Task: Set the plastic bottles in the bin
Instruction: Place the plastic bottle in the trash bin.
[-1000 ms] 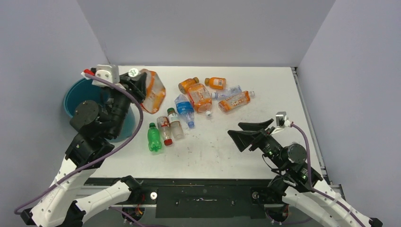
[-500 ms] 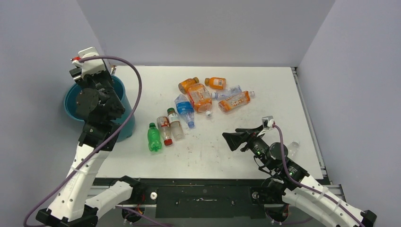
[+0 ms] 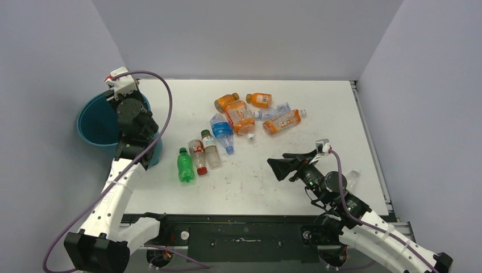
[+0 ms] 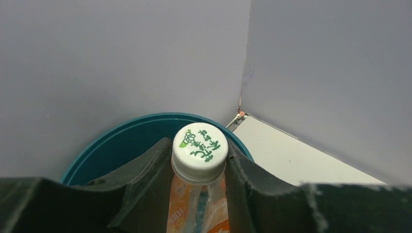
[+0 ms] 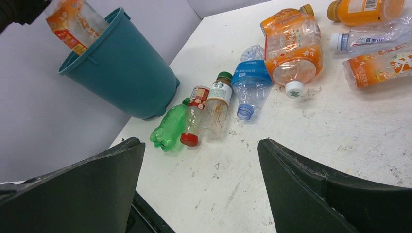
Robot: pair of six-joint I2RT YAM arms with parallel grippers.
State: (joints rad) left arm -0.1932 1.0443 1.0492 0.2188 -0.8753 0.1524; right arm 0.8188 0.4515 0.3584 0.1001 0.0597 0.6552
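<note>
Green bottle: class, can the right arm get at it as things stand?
Probably yes: the right gripper is open, though two other bottles lie between it and the green bottle; the red-capped bottle alongside may crowd the jaws.

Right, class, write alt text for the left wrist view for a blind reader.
The left gripper clamps an orange plastic bottle with a white, green-printed cap over the round teal-blue plastic bin, with grey walls behind.
</note>
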